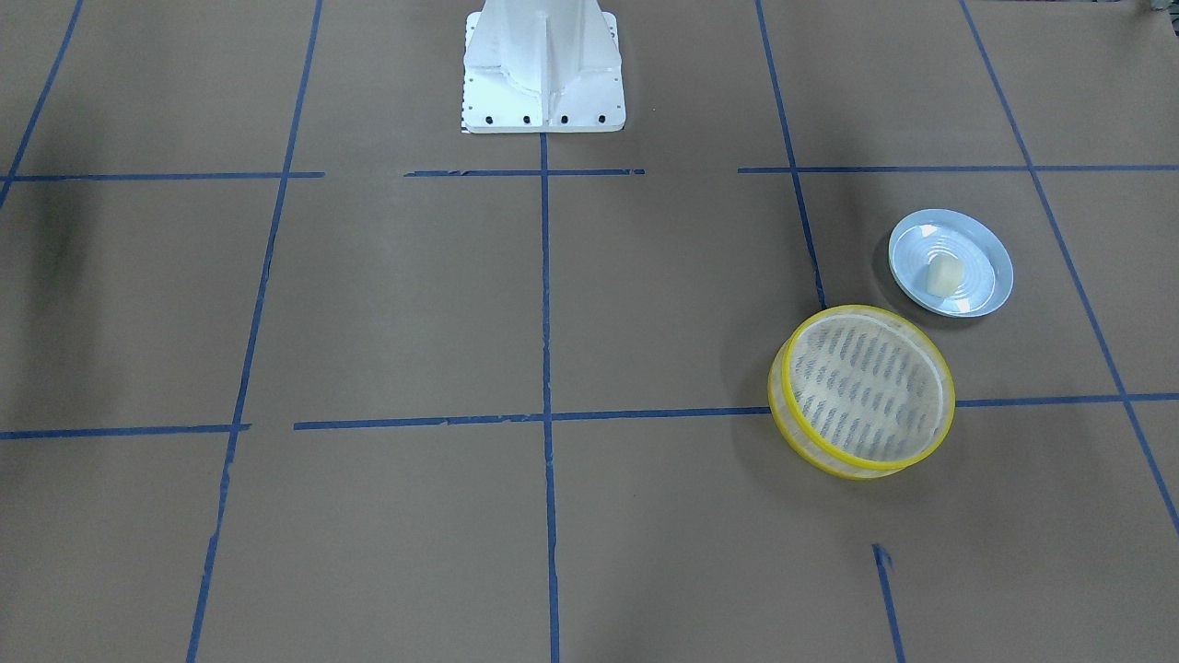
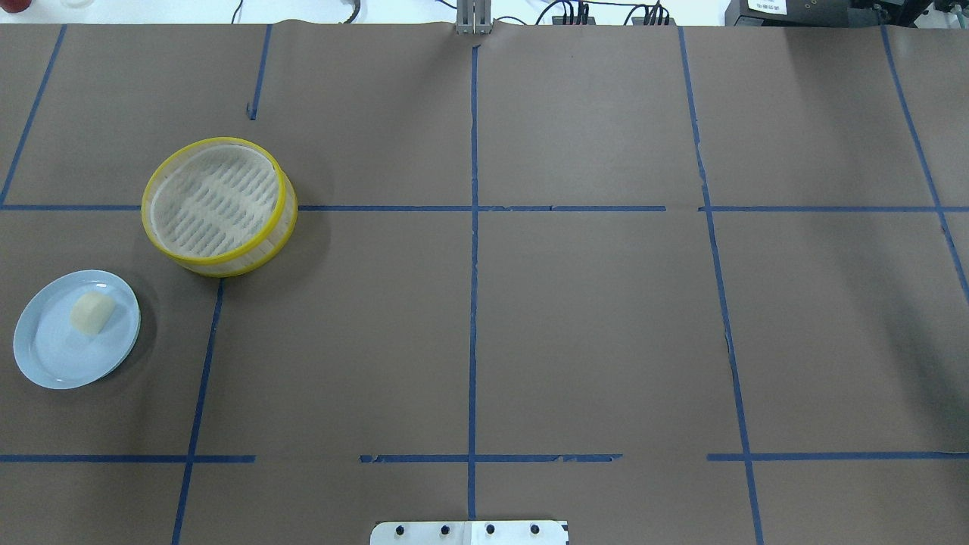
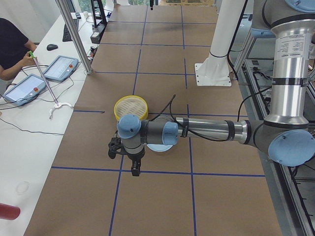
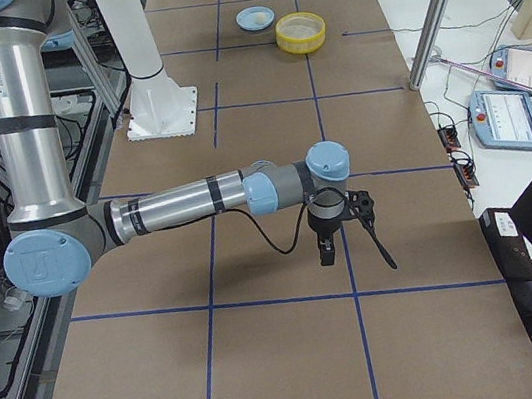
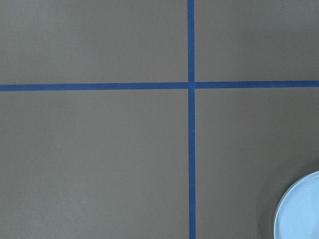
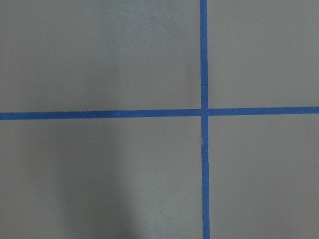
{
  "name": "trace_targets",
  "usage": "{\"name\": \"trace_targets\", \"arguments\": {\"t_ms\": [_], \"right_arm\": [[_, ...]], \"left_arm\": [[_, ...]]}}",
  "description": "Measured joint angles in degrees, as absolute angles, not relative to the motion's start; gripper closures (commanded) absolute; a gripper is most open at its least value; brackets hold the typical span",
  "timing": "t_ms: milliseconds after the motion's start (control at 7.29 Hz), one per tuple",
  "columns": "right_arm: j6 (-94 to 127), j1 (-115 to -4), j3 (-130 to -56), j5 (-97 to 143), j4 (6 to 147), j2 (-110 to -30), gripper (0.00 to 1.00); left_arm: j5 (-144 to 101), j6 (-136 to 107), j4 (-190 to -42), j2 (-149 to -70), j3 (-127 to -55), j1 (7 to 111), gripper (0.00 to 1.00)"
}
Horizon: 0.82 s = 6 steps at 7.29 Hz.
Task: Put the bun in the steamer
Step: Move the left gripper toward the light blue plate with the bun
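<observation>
The bun [image 1: 944, 274] [image 2: 91, 312] is a small cream-white lump lying on a pale blue plate [image 1: 921, 239] [image 2: 53, 356]. The steamer [image 1: 866, 387] [image 2: 218, 204], a round yellow-rimmed basket with a slatted floor, stands empty beside the plate. My left gripper [image 3: 134, 168] hangs above the table just beside the plate; only the exterior left view shows it, so I cannot tell its state. My right gripper [image 4: 327, 249] hovers far from both, at the table's other end; I cannot tell its state. The left wrist view shows only the plate's rim [image 5: 304, 209].
The white robot base [image 1: 543, 69] [image 2: 469, 532] stands at the table's middle edge. Blue tape lines grid the brown table. A side bench with tablets [image 3: 61, 68] [image 4: 506, 116], metal poles and a seated person [image 3: 10, 49] lies beyond the far edge.
</observation>
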State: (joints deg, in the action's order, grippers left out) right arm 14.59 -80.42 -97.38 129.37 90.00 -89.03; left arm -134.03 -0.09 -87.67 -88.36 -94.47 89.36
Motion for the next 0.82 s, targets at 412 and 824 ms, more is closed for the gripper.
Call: {"name": "trace_targets", "arguments": {"t_ms": [412,824], "right_arm": [[14.59,-80.42,-97.38,129.37,90.00,-89.03,0.00],[14.59,-80.42,-97.38,129.38,90.00,-89.03,0.00]], "left_arm": [[-133.61,-0.23,-87.89,-88.71,-95.98,89.31,0.00],[-132.55,-0.66,-88.00,-89.58,-103.65,88.00,0.00]]}}
